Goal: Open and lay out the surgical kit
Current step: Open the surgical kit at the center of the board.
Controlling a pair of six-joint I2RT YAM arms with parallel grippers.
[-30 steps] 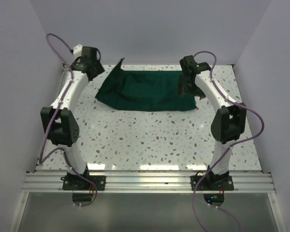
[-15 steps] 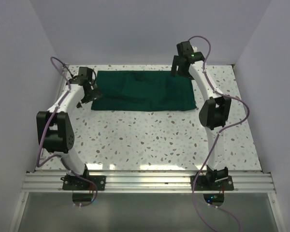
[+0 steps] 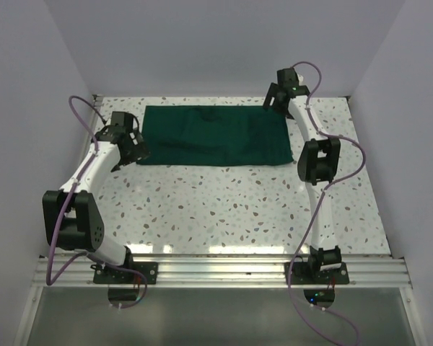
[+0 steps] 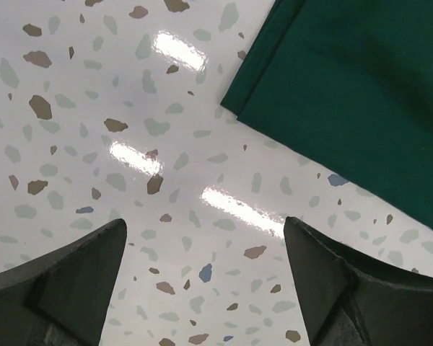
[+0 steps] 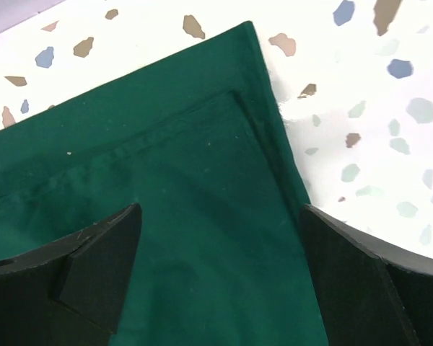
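The dark green cloth wrap [image 3: 213, 135] lies flat and folded at the back of the table. No steel tray or silver instruments show; they are hidden or out of view. My left gripper [image 3: 132, 153] is open and empty over bare table beside the cloth's near left corner [image 4: 234, 112]; the cloth fills the upper right of the left wrist view [image 4: 361, 86]. My right gripper [image 3: 274, 103] is open and empty above the cloth's far right corner, and the right wrist view shows the cloth [image 5: 166, 216] between its spread fingers [image 5: 94, 259].
The terrazzo table [image 3: 224, 209] has white walls on the left, back and right. An aluminium rail [image 3: 216, 272] runs along the near edge, where both arm bases stand. Purple cables loop from both arms.
The cloth, lifted and bunched a second ago, now lies flat. My left gripper has moved down and toward its near left corner. My right gripper has moved down toward the far right corner.
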